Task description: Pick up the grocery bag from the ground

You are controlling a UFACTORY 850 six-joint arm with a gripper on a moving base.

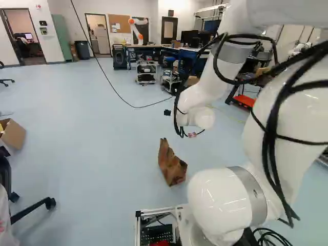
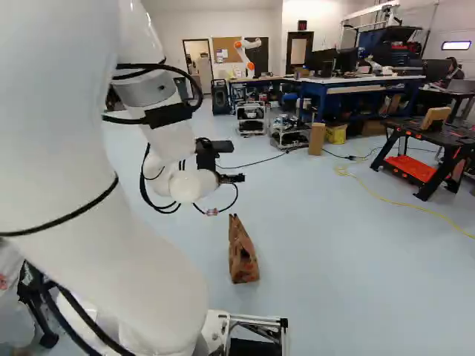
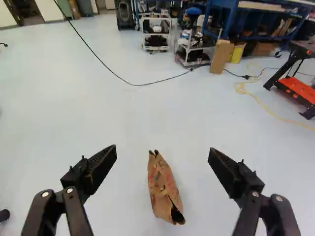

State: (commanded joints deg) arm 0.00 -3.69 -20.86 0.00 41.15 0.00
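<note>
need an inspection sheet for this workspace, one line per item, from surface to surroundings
surface: pale blue floor, spills: nothing seen
job's things: brown paper bag on the floor, ahead of the gripper
clutter: open cardboard box at the left of the left base view; tall cardboard box by the carts
grippers: gripper open, holding nothing
cables: black cable and yellow cord on the floor, beyond the bag
surroundings: blue workbench, another robot

Brown paper bag, creased, on floor
</note>
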